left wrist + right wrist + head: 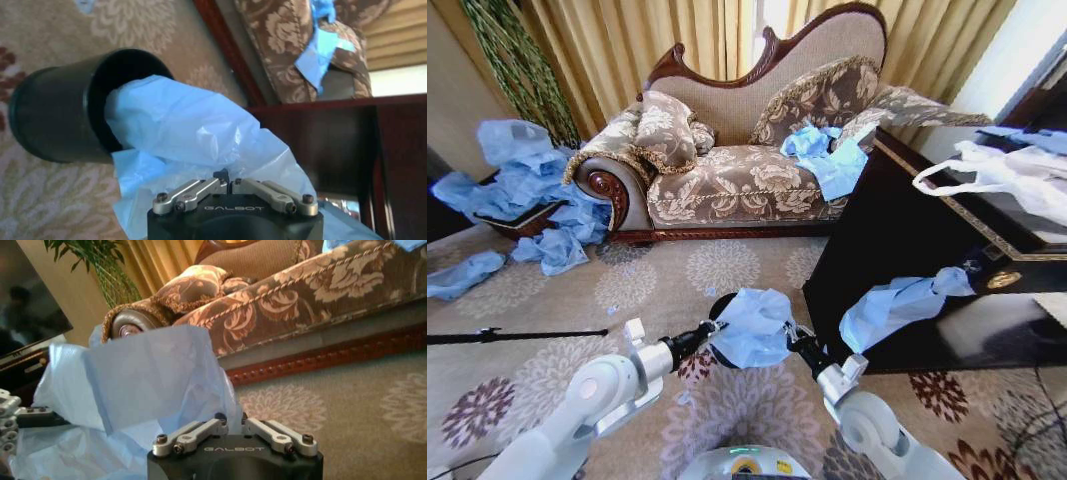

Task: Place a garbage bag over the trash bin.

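The light blue garbage bag [752,325] hangs crumpled between my two grippers, low over the carpet in front of the sofa. My left gripper [710,337] is shut on its left edge and my right gripper [793,341] is shut on its right edge. In the left wrist view the fingertips [227,182] pinch the garbage bag [193,130], and part of the plastic reaches into the mouth of the trash bin [57,115]. The trash bin [719,305] is mostly hidden behind the bag in the head view. In the right wrist view the garbage bag [147,370] rises above my right gripper [230,420].
A patterned sofa [727,185] stands behind, with loose blue bags [827,160] on it. More blue bags [517,180] lie at the left. A dark cabinet [897,250] at the right carries a white handled bag [1007,175]. A black rod [507,335] lies on the carpet.
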{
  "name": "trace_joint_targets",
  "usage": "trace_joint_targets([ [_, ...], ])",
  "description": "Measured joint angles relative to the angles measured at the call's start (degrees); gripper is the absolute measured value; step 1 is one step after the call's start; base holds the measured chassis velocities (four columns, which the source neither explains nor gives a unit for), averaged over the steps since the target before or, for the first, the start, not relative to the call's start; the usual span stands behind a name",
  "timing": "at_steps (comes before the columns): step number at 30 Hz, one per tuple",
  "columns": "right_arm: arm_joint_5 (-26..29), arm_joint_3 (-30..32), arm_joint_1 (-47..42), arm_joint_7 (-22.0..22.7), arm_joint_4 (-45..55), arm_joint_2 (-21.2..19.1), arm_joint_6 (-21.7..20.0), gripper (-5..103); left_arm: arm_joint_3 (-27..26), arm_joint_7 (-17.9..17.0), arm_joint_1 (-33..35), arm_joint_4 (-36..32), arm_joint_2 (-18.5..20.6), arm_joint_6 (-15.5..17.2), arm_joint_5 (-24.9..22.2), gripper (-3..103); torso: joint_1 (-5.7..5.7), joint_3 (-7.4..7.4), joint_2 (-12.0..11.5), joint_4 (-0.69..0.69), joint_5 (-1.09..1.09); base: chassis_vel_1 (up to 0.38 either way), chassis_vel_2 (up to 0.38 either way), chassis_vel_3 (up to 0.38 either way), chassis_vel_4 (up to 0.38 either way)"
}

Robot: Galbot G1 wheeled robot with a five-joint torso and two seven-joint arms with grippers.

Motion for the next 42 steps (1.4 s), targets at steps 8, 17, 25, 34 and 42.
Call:
trace_joint_targets([
  [8, -0.3, -4.0, 7.6, 0.1, -8.2, 3.2, 0.4, 0, 3.0, 1.5, -4.7, 9.4, -1.3, -0.5, 1.8, 0, 0.00, 0.01, 0.0, 0.00, -0.01, 0.000, 0.000, 0.000, 0.000],
  [17, -4.0, -6.5, 15.9, -0.1, -21.4, 9.0, 3.1, 0, 6.7, 6.8, -11.3, 21.2, -3.1, 0.4, 8.6, 0, 0.01, 0.02, 0.0, -0.01, -0.02, 0.000, 0.000, 0.000, 0.000],
  [25, -6.4, -6.3, 12.2, 0.1, -19.5, 8.9, 3.1, 0, 5.7, 9.8, -8.0, 22.4, -1.4, 0.9, 12.9, 0, 0.00, 0.00, 0.0, 0.01, 0.00, 0.000, 0.000, 0.000, 0.000],
  [34, -8.1, -7.9, 11.0, 0.4, -19.6, 10.1, 3.7, 0, 5.3, 12.0, -3.3, 22.2, -1.3, 1.3, 18.3, 0, 0.00, 0.00, 0.0, 0.00, 0.00, 0.000, 0.000, 0.000, 0.000],
  [42, -6.7, -8.1, 12.6, -0.4, -20.1, 8.6, -2.5, 0, 5.6, 13.9, 2.4, 20.8, -2.0, 1.4, 23.8, 0, 0.00, 0.00, 0.0, 0.01, -0.01, 0.000, 0.000, 0.000, 0.000],
])
